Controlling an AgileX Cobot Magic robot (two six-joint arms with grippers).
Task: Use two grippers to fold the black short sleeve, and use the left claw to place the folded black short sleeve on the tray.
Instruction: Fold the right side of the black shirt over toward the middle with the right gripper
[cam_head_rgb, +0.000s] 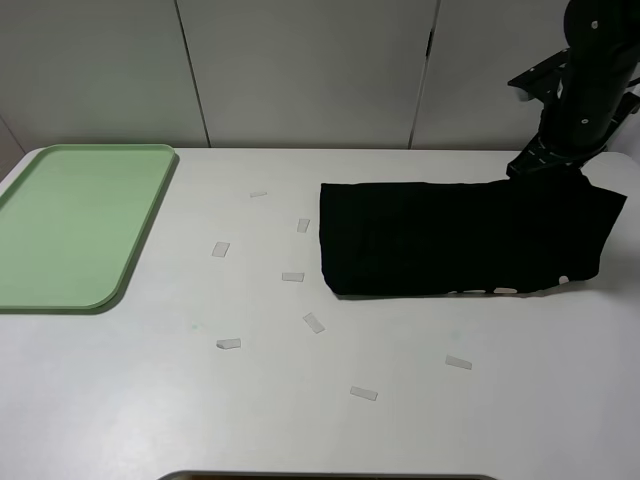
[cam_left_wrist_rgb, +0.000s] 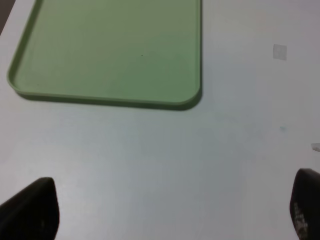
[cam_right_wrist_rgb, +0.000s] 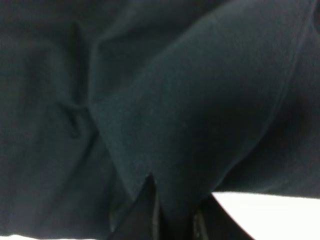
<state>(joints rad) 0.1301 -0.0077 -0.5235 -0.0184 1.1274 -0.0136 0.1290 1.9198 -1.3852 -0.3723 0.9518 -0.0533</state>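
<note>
The black short sleeve (cam_head_rgb: 450, 240) lies folded into a long band across the right half of the white table, with pale lettering peeking out at its near right edge. My right gripper (cam_head_rgb: 572, 170) is at the shirt's far right corner, shut on a raised fold of the black fabric (cam_right_wrist_rgb: 200, 130), which fills the right wrist view. The left claw (cam_left_wrist_rgb: 167, 207) does not show in the high view. Its two fingertips (cam_left_wrist_rgb: 30, 210) stand wide apart over bare table with nothing between them, just short of the near rim of the pale green tray (cam_left_wrist_rgb: 110, 50). The tray (cam_head_rgb: 80, 220) is at the far left.
Several small white paper strips (cam_head_rgb: 313, 322) are scattered on the table between the tray and the shirt; two strips show in the left wrist view. A grey panelled wall runs along the back of the table.
</note>
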